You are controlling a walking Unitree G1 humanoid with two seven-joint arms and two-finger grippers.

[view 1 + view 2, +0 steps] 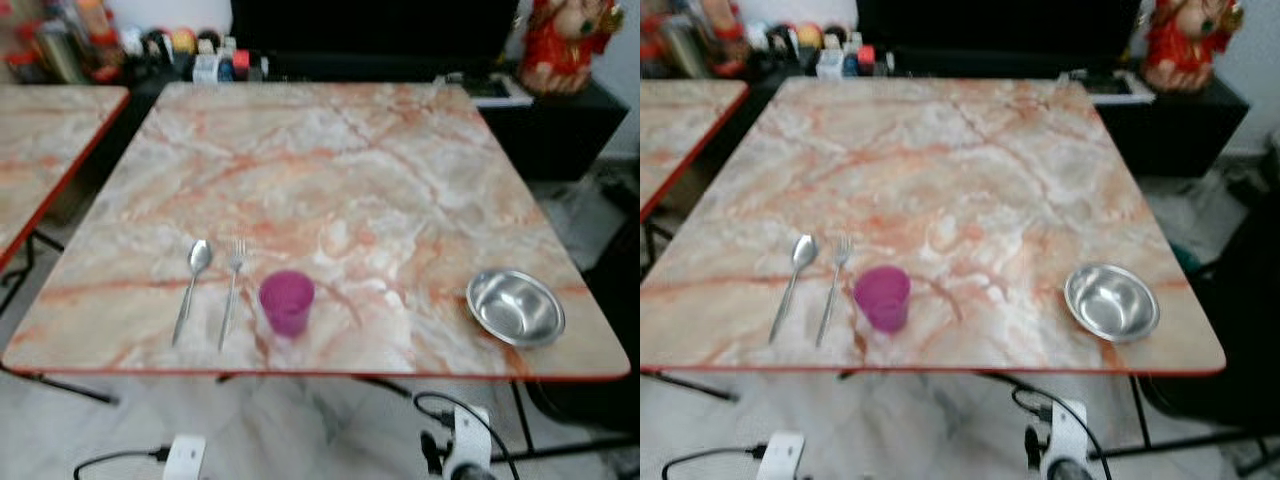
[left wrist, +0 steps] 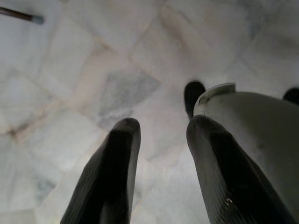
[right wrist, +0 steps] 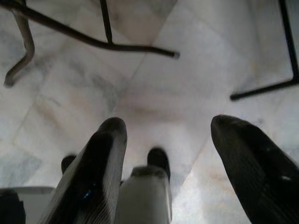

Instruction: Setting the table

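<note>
On the marbled worktop (image 1: 330, 170) you have four pieces to work with, all along the near edge: a spoon (image 1: 192, 286) and a fork (image 1: 232, 290) lying side by side on the left, a purple cup (image 1: 287, 302) standing upright just beside the fork, and a steel bowl (image 1: 515, 307) well apart from them toward the right corner. The likely step is bringing that bowl in to complete one place setting, so plan to take it by the rim and set it down next to the cup without nudging the cutlery, which already lies neat and parallel. Approach the bowl from above, since its smooth curved wall will probably slip under a side pinch. Both arms hang low beneath the worktop edge: your left hand (image 2: 161, 140) points at the tiled floor (image 2: 70, 70) with its fingers parted and nothing between them, and your right hand (image 3: 168, 140) does the same, fingers spread wide and empty above the black table legs (image 3: 107, 28).
</note>
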